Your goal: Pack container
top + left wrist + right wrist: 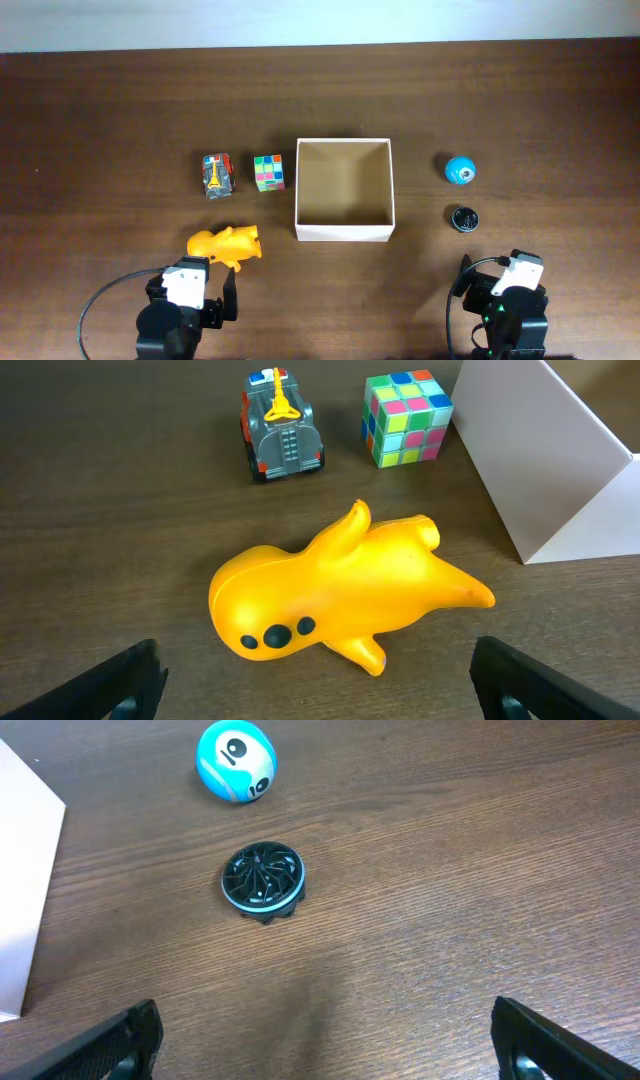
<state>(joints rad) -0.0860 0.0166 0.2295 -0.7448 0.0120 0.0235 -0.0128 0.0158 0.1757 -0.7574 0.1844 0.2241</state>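
The container (343, 234) is a square open-top box with white walls and a tan inside, at the table's middle; nothing shows inside it. Its white wall shows in the left wrist view (540, 460). A yellow squishy animal toy (226, 243) (340, 590) lies on its side left of the box, just ahead of my left gripper (215, 290) (320, 685), which is open and empty. My right gripper (490, 285) (325, 1040) is open and empty, well short of a black round disc toy (463, 218) (261, 880) and a blue ball with eyes (459, 169) (236, 759).
A grey toy truck with red and blue parts (217, 175) (281, 425) and a coloured puzzle cube (269, 172) (405, 417) stand left of the box, beyond the yellow toy. The table (120, 120) is dark wood.
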